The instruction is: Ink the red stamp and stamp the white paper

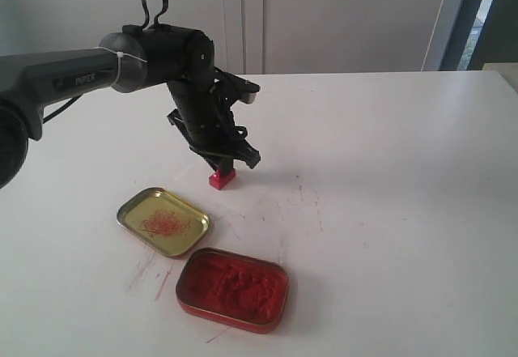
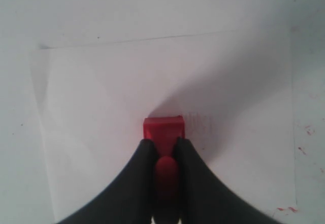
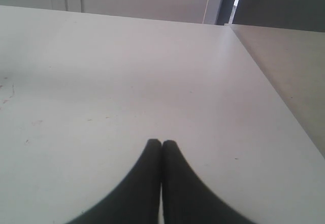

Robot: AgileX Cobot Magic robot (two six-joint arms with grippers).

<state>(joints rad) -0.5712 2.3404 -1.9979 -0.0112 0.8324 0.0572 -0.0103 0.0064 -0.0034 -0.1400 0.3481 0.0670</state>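
The red stamp (image 1: pixel 222 179) (image 2: pixel 163 129) stands with its square base down on the white paper (image 2: pixel 106 107), which barely shows against the table in the exterior view. My left gripper (image 1: pixel 225 163) (image 2: pixel 163 144) is shut on the stamp's knob handle, its black fingers (image 2: pixel 144 155) pressing both sides. My right gripper (image 3: pixel 162 144) is shut with nothing in it, over bare table; it does not show in the exterior view.
A gold tin lid (image 1: pixel 163 221) with red scribbles lies in front of the stamp. The rectangular red tin of ink paste (image 1: pixel 233 288) sits nearer the front edge. Red smears (image 1: pixel 162 280) mark the white table (image 1: pixel 388 171).
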